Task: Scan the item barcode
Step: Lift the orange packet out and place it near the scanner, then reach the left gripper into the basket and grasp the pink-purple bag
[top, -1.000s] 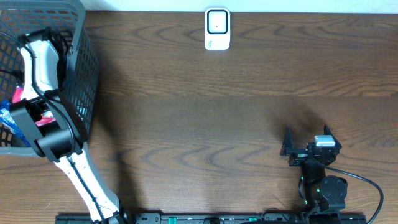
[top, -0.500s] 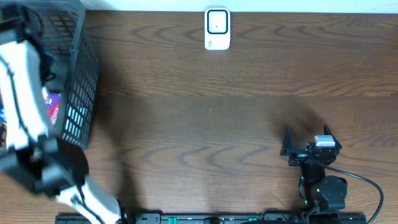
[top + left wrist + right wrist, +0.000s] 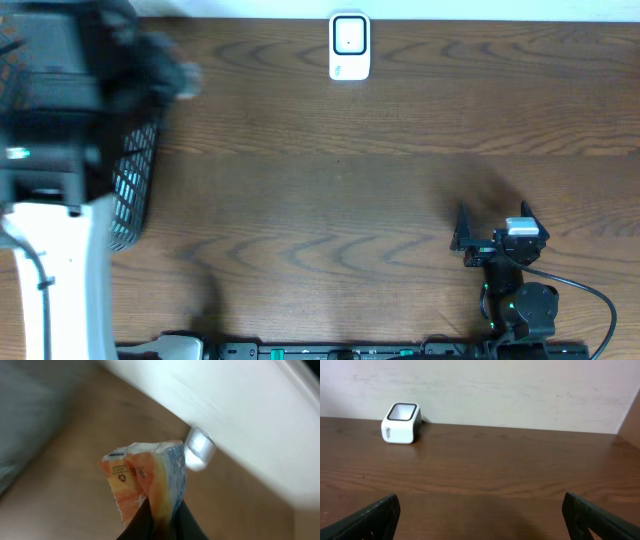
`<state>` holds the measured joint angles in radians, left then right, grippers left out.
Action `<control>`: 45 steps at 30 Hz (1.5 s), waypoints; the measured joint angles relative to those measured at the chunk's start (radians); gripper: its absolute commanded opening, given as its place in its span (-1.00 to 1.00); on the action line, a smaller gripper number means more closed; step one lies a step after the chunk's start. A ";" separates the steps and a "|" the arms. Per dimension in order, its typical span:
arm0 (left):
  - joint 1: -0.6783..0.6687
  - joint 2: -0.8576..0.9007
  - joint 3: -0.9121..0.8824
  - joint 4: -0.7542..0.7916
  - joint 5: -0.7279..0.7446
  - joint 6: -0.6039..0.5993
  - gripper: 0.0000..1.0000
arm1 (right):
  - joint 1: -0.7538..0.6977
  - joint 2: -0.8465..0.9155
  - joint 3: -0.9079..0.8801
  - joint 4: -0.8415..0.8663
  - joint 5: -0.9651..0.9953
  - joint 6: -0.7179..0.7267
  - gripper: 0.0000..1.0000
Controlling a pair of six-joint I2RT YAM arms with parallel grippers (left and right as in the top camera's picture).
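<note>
1. The pick-up is judged done: the left gripper (image 3: 159, 519) is seen pinched shut on the lower edge of an orange and blue packet (image 3: 145, 477), which is held upright in the air above the table (image 3: 350, 180)
2. In the overhead view the left arm (image 3: 60, 120) is blurred and lies over the basket (image 3: 135, 185) at the table's far left corner, so the packet itself is hidden there; whether it is quite clear of the basket rim cannot be told
3. The scanner (image 3: 349, 46) is found at the middle of the table's far edge, well apart from the packet; in the left wrist view it shows only as a pale blur beyond the packet
4. No barcode can be made out on the face that is shown; only small print and a recycling mark are seen
5. The right gripper (image 3: 492, 215) is parked near the front right corner with its jaws spread wide and nothing held
6. What is left, by this reading: the packet is to be carried to the scanner, its barcode face is to be turned to the window, and the scan is to be made
</note>
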<state>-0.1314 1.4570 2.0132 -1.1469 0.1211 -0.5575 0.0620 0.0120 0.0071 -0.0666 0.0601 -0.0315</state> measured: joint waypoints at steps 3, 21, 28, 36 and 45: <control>-0.185 0.027 0.000 0.030 0.017 0.117 -0.85 | 0.000 0.000 0.000 0.000 0.000 0.000 0.99; -0.534 0.712 -0.024 0.283 -0.052 0.214 -0.85 | 0.000 0.000 0.000 0.000 0.000 0.000 0.98; -0.579 0.818 -0.026 0.299 -0.048 0.113 0.46 | 0.000 0.000 0.000 0.000 0.000 0.000 0.99; -0.591 0.809 -0.026 0.294 -0.045 0.082 0.56 | 0.000 0.000 0.000 0.000 0.000 0.000 0.98; -0.433 0.445 -0.025 0.231 -0.052 0.142 0.55 | 0.000 0.000 0.000 0.000 0.000 0.000 0.99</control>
<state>-0.5640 1.9018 1.9884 -0.9161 0.0689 -0.4152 0.0620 0.0120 0.0071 -0.0662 0.0601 -0.0315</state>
